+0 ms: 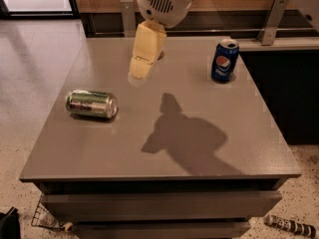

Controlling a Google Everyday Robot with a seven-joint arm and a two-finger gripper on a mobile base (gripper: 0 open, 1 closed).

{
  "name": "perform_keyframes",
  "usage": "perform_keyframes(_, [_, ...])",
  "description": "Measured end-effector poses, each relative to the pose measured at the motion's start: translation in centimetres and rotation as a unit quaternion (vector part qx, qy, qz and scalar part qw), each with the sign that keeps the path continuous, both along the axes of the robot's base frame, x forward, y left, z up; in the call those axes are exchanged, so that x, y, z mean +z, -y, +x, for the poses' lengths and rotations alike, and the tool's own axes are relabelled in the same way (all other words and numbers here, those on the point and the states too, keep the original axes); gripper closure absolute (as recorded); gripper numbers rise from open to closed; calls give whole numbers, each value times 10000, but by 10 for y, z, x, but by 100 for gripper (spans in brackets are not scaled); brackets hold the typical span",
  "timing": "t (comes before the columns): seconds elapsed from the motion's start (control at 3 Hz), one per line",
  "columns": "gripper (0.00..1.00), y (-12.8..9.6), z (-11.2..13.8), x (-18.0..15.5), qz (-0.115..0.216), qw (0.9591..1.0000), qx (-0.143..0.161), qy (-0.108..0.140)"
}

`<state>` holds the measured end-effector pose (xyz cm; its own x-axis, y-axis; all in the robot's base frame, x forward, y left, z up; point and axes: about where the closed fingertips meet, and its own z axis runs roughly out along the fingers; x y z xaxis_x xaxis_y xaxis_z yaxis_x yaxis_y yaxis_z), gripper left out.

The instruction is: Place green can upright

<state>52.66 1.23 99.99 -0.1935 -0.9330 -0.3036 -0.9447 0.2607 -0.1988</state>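
we see the green can [92, 103] lying on its side near the left edge of the tabletop [75, 153]. our gripper [140, 72] hangs over the far middle, well apart from the can; it is released. we judge this the approach step: next we must reach left, descend, grasp the can and tip it upright.

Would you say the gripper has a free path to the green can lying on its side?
Probably yes: the gripper hangs above the table well apart from the green can, and nothing stands between them.
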Motion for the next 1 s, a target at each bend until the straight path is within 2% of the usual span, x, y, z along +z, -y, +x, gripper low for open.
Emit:
perform_keyframes(0.33, [0,-43,5,-24,-242,9994,244,35])
perform_keyframes(0.67, [0,-77,9,-53,-666,9954,693,62])
perform_keyframes(1.0, [0,-95,11,-65,-925,9907,1000,62])
